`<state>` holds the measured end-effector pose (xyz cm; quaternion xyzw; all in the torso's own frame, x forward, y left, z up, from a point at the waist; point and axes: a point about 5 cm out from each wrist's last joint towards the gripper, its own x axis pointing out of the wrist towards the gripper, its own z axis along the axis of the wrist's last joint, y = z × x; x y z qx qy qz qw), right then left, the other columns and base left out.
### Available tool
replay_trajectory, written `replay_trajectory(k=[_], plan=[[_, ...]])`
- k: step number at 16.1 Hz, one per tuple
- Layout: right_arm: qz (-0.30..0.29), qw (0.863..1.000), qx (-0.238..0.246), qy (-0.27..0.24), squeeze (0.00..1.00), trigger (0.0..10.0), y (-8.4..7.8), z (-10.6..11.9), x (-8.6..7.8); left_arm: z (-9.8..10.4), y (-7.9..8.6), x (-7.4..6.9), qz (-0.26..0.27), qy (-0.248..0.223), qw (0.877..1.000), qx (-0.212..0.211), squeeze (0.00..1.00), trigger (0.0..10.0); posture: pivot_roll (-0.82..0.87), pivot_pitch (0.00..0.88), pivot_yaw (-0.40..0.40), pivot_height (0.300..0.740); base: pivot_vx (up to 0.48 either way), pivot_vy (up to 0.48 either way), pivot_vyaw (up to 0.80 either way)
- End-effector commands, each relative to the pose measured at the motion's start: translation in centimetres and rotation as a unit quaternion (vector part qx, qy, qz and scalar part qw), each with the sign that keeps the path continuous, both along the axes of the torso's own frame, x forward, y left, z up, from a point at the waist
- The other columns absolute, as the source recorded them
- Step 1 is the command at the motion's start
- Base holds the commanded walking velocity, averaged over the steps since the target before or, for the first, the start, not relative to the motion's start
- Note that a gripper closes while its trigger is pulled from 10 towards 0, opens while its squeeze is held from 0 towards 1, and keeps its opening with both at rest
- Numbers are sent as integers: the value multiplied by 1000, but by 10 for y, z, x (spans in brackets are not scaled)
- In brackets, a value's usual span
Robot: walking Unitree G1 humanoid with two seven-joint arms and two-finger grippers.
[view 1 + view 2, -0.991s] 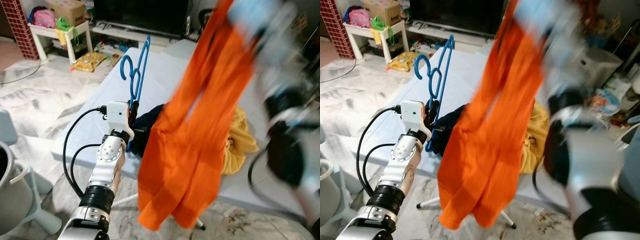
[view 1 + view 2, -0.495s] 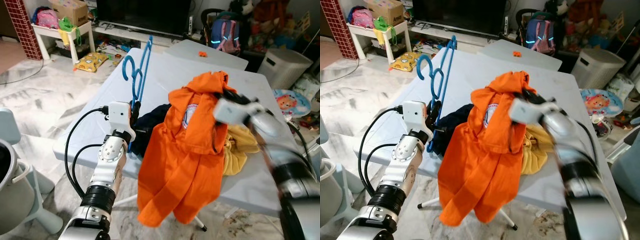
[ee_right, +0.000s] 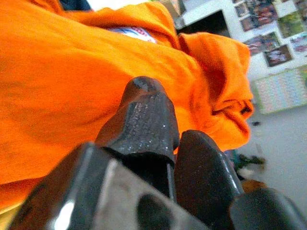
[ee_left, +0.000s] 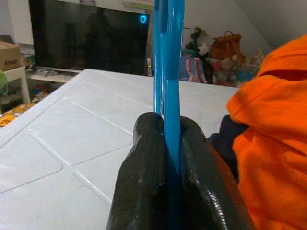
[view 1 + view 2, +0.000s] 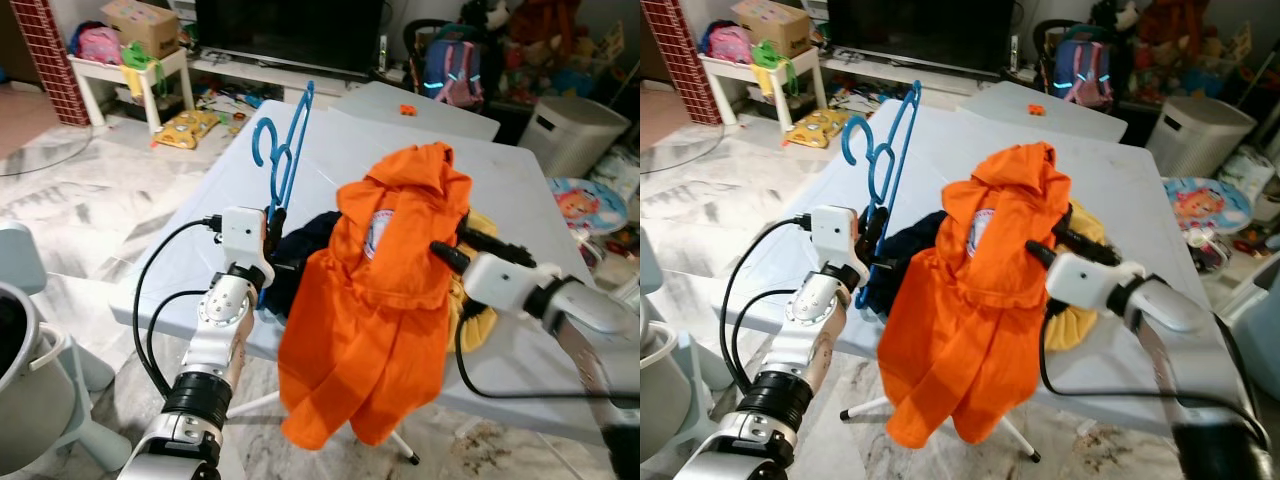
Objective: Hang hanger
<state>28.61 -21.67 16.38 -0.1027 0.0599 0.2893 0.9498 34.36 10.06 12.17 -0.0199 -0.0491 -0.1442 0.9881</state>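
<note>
A blue plastic hanger stands upright over the near left part of the white folding table. My left gripper is shut on its lower bar; in the left wrist view the fingers clamp the hanger. An orange shirt lies over a clothes pile and hangs off the table's front edge. My right gripper is at the shirt's right side, fingers open beside the orange cloth.
A dark navy garment and a yellow one lie under the shirt. A grey bin stands at my lower left. Behind the table are a second table, a TV and a white cluttered side table.
My right arm swung down from high overhead, bringing the orange shirt onto the pile; its gripper now sits lower at the shirt's right side. The left gripper and hanger kept still.
</note>
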Motion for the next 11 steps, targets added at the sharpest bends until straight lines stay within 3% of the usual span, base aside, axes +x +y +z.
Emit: replay_trajectory(k=[1, 2, 5, 8, 11], plan=[[3, 1000, 5, -3, 1000, 10000, -2, 8, -3, -17, -3, -4, -7, 41, 999, 6, 0, 10000, 117, 0, -87, 740, 0, 0, 0], [0, 1000, 10, 13, 1000, 10000, -4, 5, -9, -18, -3, -5, -9, 42, 999, 7, 0, 10000, 117, 0, -87, 740, 0, 0, 0], [22, 995, 45, 92, 1000, 10000, 0, -18, -49, -20, 2, -6, -7, 45, 999, 14, 0, 10000, 115, 0, -80, 740, 0, 0, 0], [25, 991, 44, 127, 1000, 10000, 3, -30, -65, -21, 2, -6, -11, 46, 999, 17, 0, 10000, 108, 0, -74, 740, 0, 0, 0], [-12, 985, 23, 170, 1000, 10000, 7, -49, -75, -20, 0, -5, -16, 46, 999, 18, 0, 10000, 101, 0, -68, 740, 0, 0, 0]])
